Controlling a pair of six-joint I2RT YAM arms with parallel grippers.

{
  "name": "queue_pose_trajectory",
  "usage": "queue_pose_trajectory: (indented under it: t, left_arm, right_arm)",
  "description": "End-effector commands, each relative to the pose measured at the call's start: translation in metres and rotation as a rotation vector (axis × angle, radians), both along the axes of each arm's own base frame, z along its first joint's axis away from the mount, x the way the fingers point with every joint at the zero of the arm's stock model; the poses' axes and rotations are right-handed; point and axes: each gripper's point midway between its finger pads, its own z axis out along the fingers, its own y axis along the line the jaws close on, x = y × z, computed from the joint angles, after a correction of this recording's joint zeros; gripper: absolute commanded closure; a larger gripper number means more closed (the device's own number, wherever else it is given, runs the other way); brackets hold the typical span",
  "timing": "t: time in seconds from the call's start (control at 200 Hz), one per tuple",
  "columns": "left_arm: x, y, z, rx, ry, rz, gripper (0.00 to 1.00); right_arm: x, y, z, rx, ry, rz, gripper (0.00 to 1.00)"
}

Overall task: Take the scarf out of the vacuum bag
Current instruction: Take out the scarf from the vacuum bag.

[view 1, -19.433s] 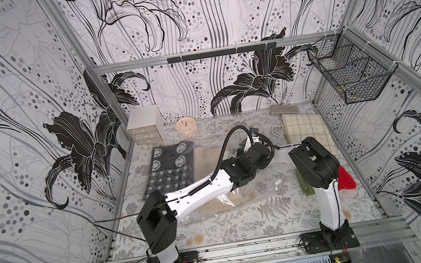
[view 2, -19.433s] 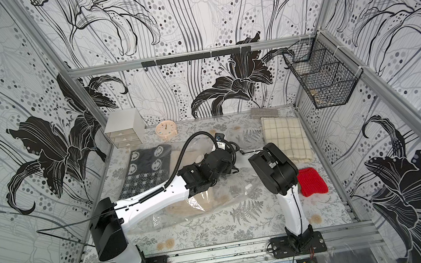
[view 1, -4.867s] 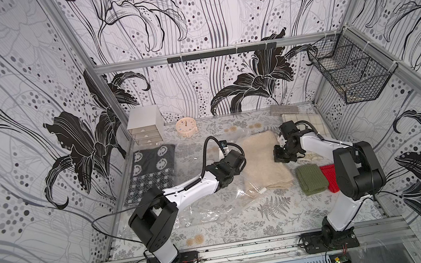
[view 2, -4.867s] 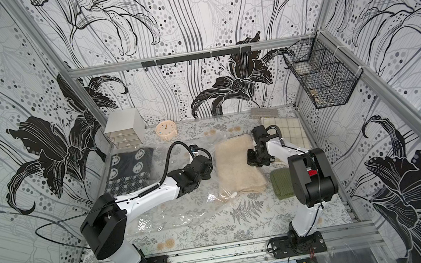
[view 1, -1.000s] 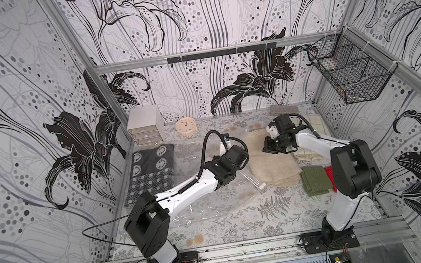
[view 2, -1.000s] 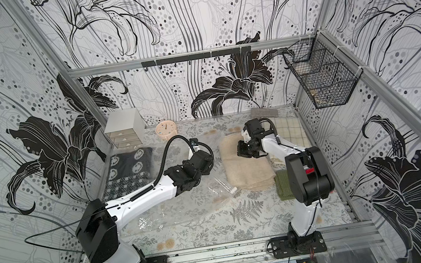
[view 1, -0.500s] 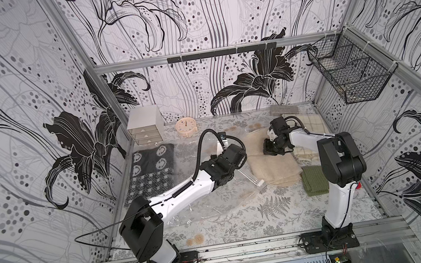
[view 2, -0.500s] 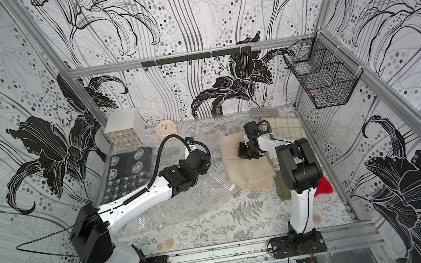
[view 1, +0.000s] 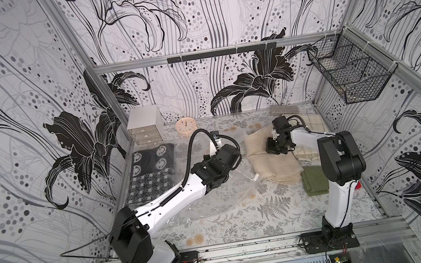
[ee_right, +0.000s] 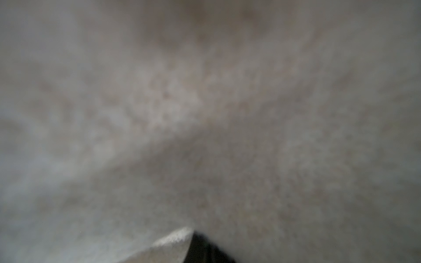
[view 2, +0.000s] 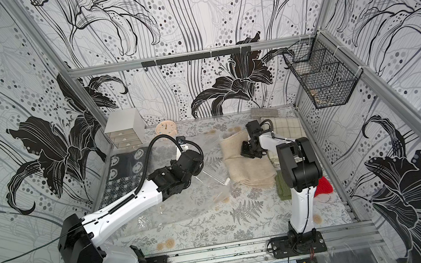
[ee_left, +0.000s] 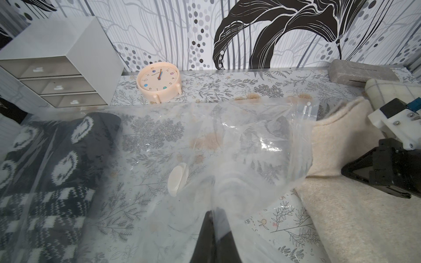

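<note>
Left end effector (ee_left: 214, 213) pinches crinkly bag (ee_left: 250, 145).

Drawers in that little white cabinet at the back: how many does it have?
3: a top grey drawer, a middle drawer and a bottom drawer, stacked in the small white box-shaped cabinet beside the round peach clock. None looks hidden.

Two robot arms: the left arm (view 1: 174, 199) and the right arm (view 1: 338, 198). One vacuum bag (ee_left: 250, 148). One scarf (view 1: 273, 162). One dark knit cloth (view 1: 153, 171), one checked cloth (view 1: 312, 122), one green cloth (view 1: 315, 184), one red thing (view 2: 325, 185). One clock (view 1: 186, 126). One little box (view 1: 144, 119) with three drawers (ee_left: 59, 86). One grey case (view 1: 283, 109). One wire basket (view 1: 350, 74).
</note>
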Motion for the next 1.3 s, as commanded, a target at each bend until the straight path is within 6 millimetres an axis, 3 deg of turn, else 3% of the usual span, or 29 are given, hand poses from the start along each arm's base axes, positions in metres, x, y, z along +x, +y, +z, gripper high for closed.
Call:
queue_pose_trajectory:
  t: [0.0,0.886,1.297]
  left_arm:
    - [-0.002,0.021,0.026,0.011,-0.070,0.056,1.00]
    - [-0.016,0.052,0.118,0.019,-0.239,0.085,1.00]
    - [-0.014,0.044,0.165,-0.058,-0.347,0.051,1.00]
  right_arm:
    - [-0.011,-0.028,-0.027,-0.116,0.094,-0.065,1.00]
    - [-0.019,-0.039,-0.033,-0.153,0.154,-0.094,1.00]
    - [-0.012,-0.035,-0.030,-0.125,0.170,-0.120,1.00]
